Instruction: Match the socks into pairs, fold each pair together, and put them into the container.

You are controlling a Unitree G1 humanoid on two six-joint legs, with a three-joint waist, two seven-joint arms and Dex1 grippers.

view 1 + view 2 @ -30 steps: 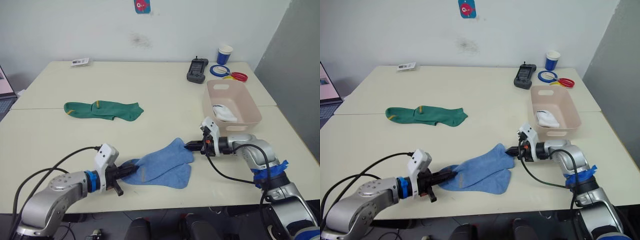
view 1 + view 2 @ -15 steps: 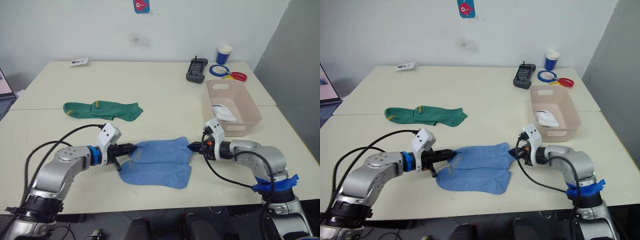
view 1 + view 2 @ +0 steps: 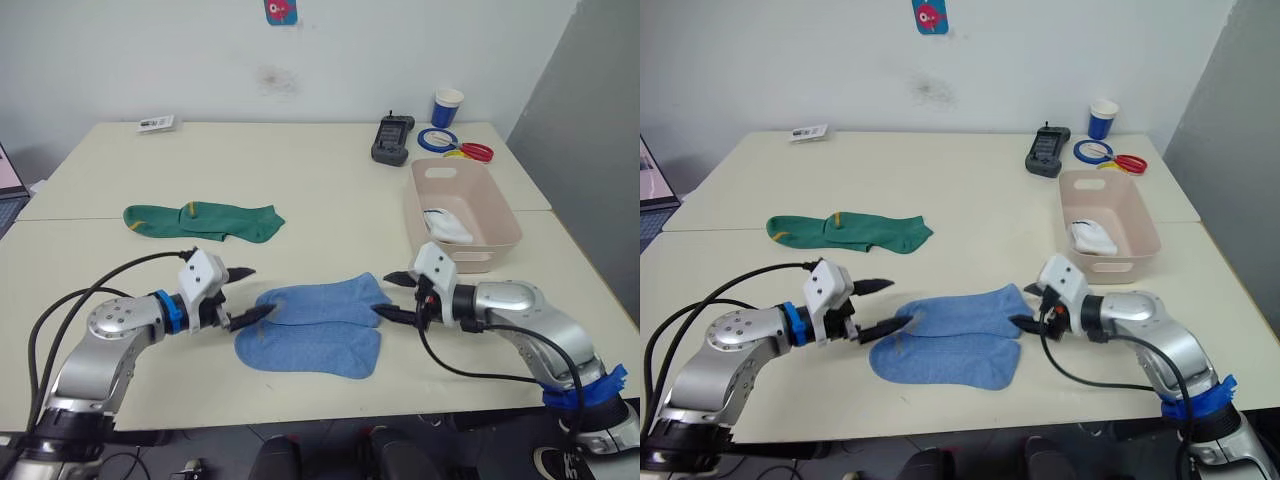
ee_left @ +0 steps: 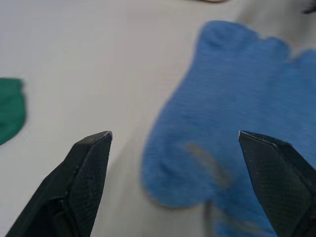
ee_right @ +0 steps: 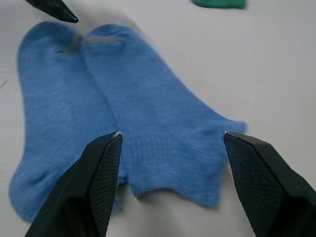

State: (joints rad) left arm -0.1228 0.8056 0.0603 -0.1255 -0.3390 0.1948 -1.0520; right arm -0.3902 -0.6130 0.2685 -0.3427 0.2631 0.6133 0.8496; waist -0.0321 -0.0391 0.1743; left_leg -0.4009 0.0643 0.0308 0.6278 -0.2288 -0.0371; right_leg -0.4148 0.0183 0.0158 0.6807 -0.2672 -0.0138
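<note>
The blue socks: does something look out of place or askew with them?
Slightly. The blue socks lie flat on the table, side by side with their long edges touching, but their ends do not quite line up. Both end effectors are open beside them.

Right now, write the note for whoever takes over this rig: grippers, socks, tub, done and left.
Left gripper: open, empty, at one end of the light blue socks.
Right gripper: open, empty, at their other end.
The blue pair lies flat near the table's front edge, one sock beside the other, not yet folded.
The green socks lie together farther back on the robot's left, untouched.
The pink container on the right holds a white bundle.
Left: fold and bin the blue pair, then the green.
</note>
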